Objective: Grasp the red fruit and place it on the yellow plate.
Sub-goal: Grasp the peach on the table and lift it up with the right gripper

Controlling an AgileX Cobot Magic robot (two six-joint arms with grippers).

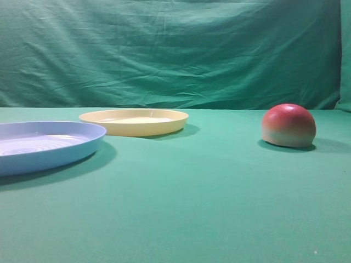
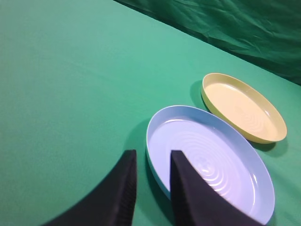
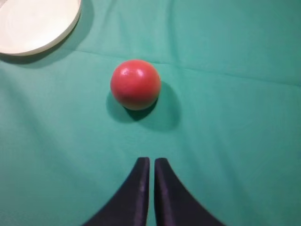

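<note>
My right claw (image 3: 148,162) hangs above the green cloth (image 3: 235,117) with its fingers pressed together and nothing between them — it will have to spread before it can take anything. Just ahead of it, apart from the tips, the red fruit (image 3: 135,84) sits flat side down, which I judge keeps it from rolling. The yellow plate (image 3: 33,23) lies well off to the far left, bare. My left claw (image 2: 153,162) has a gap between its fingers and holds nothing, above the near rim of the blue plate (image 2: 211,155) — out of the way.
</note>
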